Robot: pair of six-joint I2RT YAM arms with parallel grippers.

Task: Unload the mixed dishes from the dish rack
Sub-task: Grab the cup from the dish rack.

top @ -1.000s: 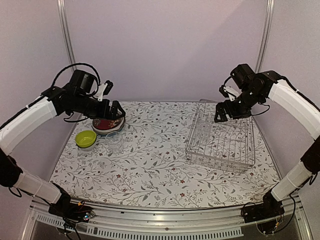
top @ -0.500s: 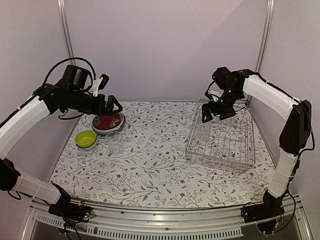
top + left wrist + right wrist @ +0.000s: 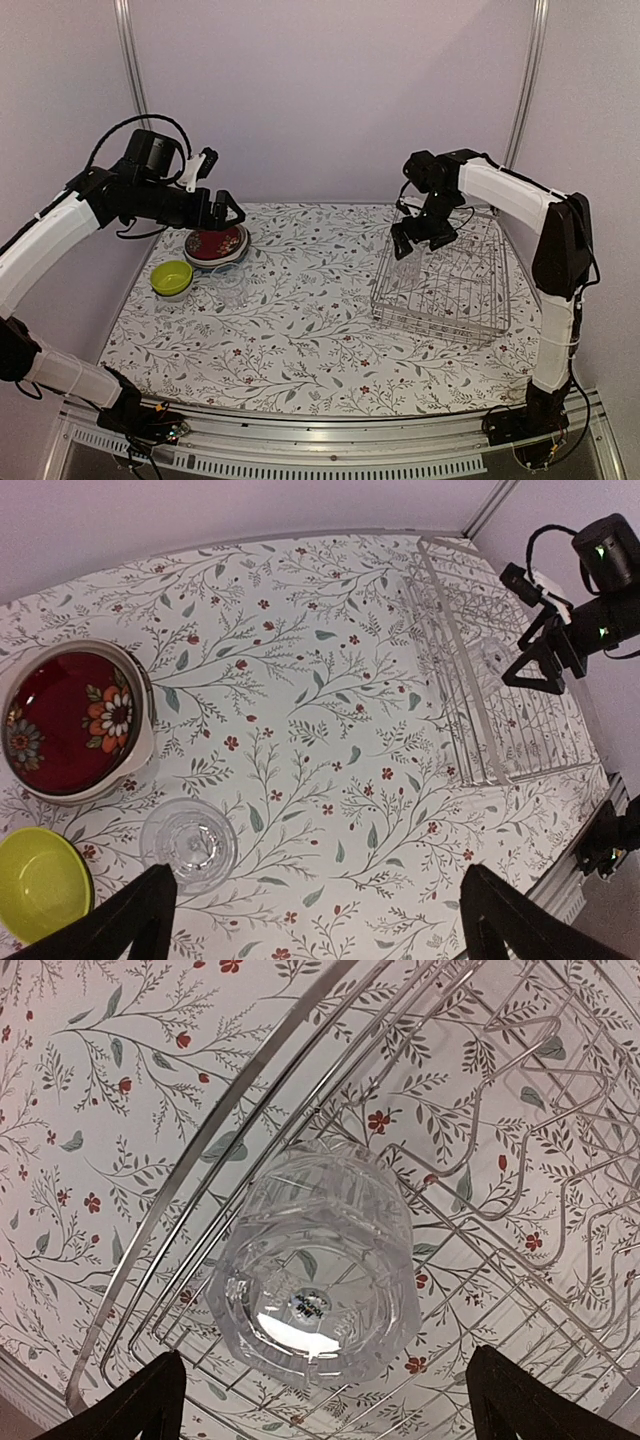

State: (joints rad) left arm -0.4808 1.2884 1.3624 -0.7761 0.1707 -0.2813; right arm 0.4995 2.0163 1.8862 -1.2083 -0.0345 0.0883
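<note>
right gripper [image 3: 418,240] hangs with jaws spread wide, gripping nothing, over the left side of the rack [image 3: 440,312]; a glass [image 3: 315,1270] sits along that side right below it. left gripper [image 3: 228,214], likewise spread and empty, hovers above the red plate [image 3: 65,720]; lime bowl [image 3: 38,882] and second glass [image 3: 190,842] sit near that plate.

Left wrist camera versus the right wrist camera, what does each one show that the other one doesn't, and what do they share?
Only the left wrist view: the red floral plate, the lime-green bowl and a drinking glass standing on the floral cloth, plus the right gripper hanging open over the dish rack. Only the right wrist view: a close look down onto a second glass standing along the rack's left side. Both: the rack's wires and the cloth.
</note>
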